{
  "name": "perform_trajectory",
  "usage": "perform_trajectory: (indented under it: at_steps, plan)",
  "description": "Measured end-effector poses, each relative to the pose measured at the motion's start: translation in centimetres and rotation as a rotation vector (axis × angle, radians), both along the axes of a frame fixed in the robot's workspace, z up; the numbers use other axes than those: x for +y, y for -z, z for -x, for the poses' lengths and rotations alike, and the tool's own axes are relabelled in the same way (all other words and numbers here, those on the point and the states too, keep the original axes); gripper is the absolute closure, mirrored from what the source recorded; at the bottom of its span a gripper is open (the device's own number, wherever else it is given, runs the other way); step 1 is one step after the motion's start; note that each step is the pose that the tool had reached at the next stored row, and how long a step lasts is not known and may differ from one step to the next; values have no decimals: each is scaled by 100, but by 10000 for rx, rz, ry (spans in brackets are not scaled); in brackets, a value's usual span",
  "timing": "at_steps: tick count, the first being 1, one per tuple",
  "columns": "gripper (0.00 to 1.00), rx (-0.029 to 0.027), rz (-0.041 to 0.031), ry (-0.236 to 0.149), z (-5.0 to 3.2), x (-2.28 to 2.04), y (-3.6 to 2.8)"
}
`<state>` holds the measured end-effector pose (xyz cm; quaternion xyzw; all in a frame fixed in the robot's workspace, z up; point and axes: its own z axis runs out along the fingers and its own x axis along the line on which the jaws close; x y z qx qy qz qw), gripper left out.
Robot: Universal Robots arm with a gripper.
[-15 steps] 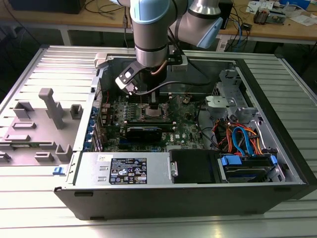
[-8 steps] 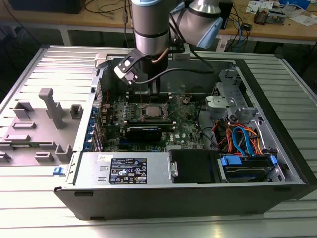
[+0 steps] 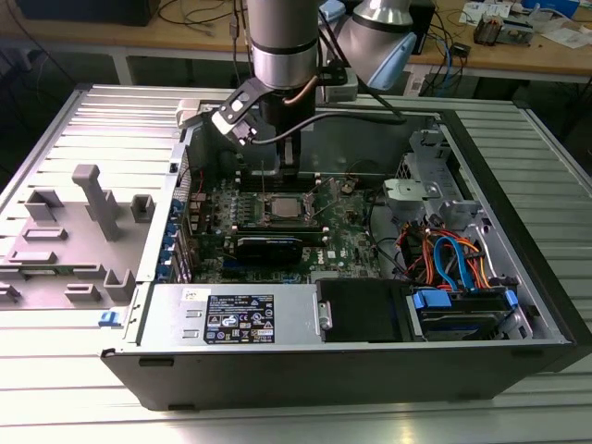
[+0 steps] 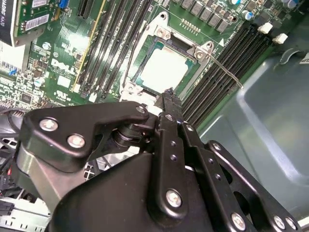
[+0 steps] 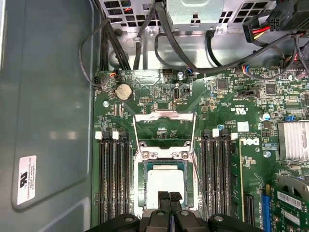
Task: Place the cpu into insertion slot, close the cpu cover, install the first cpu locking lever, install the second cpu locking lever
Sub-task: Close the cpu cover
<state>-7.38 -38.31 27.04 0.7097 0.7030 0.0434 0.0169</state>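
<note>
1. The cpu lies flat in the insertion slot, its dull silver top facing up. It looks level within the rim.
2. I judge the chip light, rigid and smooth. Its underside and the socket contacts are fragile, so any hold belongs on two opposite edges, never pressing down off-centre.
3. The cpu cover is swung open on the far side of the slot from the pincer, with green board showing through its cut-out. It is not yet closed. It looks like thin, stiff, springy sheet metal, best pushed at its free edge, not its hinge.
4. A thin wire lever runs out from a corner of the socket and is not latched down.
5. The pincer hovers just over the slot's edge opposite the cover. Its fingers are drawn narrow, nearly together, with nothing held between them.
6. Rows of black memory slots flank the socket on both sides of the motherboard.
7. In the exterior view, the open computer case rests on a ribbed metal tabletop, and the arm reaches down into it.
</note>
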Motion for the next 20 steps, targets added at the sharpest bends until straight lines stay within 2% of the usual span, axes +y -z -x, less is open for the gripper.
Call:
perform_trajectory:
  at_steps: [1,3,4,9,11,12,13,16,18,19,20]
  plan:
    - [89,0,0,0,0,0,-1]
    - [89,1,1,0,-150,0,-1]
    - [89,0,0,0,-177,0,0]
    - [89,1,1,0,-184,0,-1]
    - [89,45,-1,-2,-188,0,0]
    - [89,84,-2,0,-191,0,1]
    - [89,156,-1,0,-198,0,0]
    - [89,418,0,0,-230,0,-1]
    - [89,562,-1,0,-249,0,0]
    - [89,601,0,0,-254,0,0]
    - [89,616,1,0,-258,-1,-1]
